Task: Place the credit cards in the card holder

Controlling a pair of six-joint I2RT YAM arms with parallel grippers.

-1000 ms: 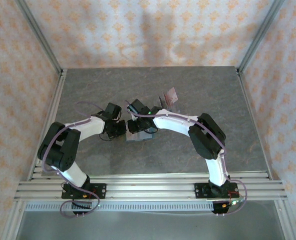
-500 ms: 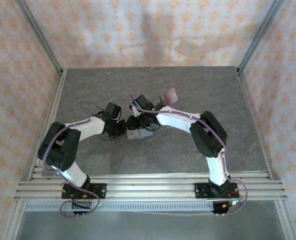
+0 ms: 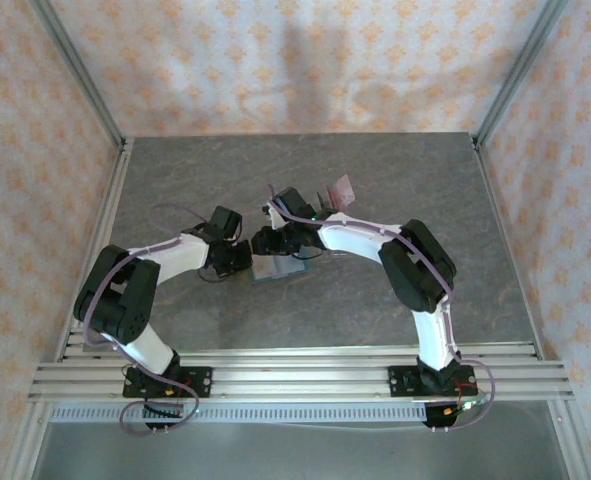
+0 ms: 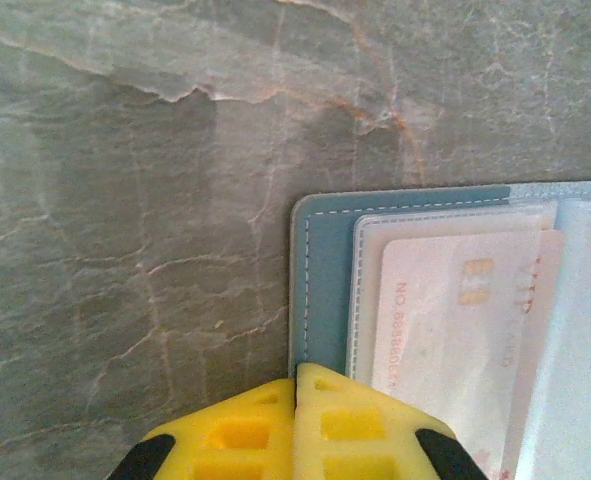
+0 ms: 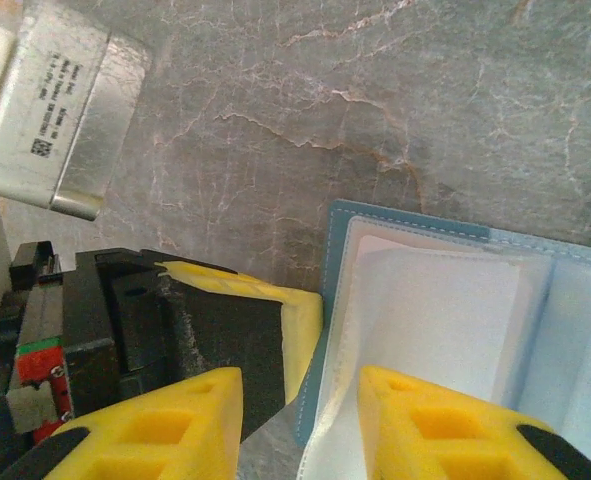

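Top external, grey veined table [image 3: 175, 180], open card holder [image 3: 275, 269], orange-patterned walls [image 3: 225, 60]

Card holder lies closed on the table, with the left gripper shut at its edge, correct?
No. The card holder lies open, not closed; the left wrist view shows its clear sleeve with a pale card inside. The left gripper is shut at its edge.

Left arm [image 3: 165, 255]: elbow bent, forearm reaching inward toward centre. Left tool [image 4: 295, 385]: yellow fingertips pressed flat together. Right arm [image 3: 360, 238]: folded at the elbow, forearm stretched leftward. Right tool [image 5: 300, 400]: yellow fingers parted, tips just beside the left tool's tip.
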